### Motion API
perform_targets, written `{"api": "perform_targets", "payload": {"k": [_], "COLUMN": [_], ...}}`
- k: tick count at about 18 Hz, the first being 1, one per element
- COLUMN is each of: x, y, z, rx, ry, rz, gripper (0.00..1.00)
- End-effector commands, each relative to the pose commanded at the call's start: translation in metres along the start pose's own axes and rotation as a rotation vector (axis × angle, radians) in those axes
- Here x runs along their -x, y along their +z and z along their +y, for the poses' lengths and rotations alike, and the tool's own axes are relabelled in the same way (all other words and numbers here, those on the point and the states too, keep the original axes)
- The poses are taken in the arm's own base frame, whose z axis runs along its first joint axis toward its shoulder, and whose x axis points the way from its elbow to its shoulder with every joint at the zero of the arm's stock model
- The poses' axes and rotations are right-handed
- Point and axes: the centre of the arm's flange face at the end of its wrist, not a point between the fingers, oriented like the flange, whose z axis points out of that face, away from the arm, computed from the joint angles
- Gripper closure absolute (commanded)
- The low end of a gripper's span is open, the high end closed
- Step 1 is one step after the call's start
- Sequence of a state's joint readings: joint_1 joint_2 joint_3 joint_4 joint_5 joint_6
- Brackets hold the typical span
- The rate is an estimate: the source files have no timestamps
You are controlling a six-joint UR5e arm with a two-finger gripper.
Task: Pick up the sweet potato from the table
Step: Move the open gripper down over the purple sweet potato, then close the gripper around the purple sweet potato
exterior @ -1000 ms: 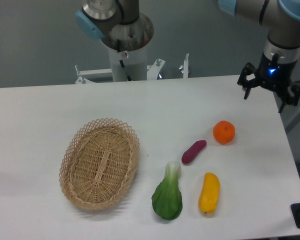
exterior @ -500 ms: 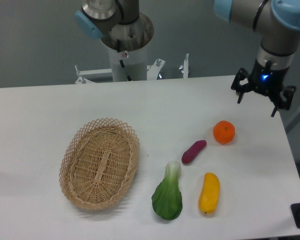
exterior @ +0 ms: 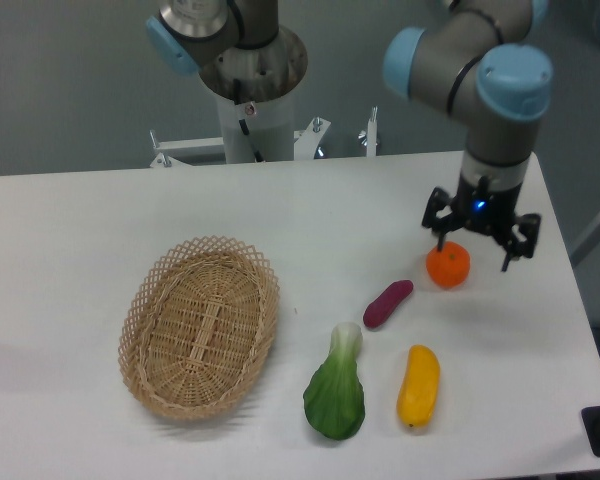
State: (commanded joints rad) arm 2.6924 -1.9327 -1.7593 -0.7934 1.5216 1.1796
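The sweet potato [exterior: 388, 303] is a small dark purple-magenta tuber lying at an angle on the white table [exterior: 80, 230], right of centre. My gripper [exterior: 477, 247] hangs open and empty above the round orange fruit [exterior: 448, 266], up and to the right of the sweet potato. Its fingers [exterior: 439, 236] point down. It is apart from the sweet potato.
A woven oval basket [exterior: 200, 325] sits at the left. A green leafy vegetable [exterior: 337, 390] and a yellow oblong vegetable [exterior: 418, 386] lie near the front edge, just below the sweet potato. The table's right edge runs close to the gripper.
The gripper has moved left and toward the front, from the table's far right corner to above the orange fruit. The objects have not moved.
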Motion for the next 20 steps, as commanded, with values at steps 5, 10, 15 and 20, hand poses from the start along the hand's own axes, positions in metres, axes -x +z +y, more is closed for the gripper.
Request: {"api": "perform_targets", "payload": {"k": [5,10,15,20], "x": [-0.030,-0.062,-0.078,-0.083], "y": [0.032,0.056,0.076,0.084], "z": [-0.024,-0.028,-0.027,-0.025], "rx": [0.019,0.074,0.110,0.110], "ry": [0.106,0.252,0.288,0.285], "rz": [0.041,0.087,0.109,0.092], "gripper": [0.00,0.00,0.00,0.08]}}
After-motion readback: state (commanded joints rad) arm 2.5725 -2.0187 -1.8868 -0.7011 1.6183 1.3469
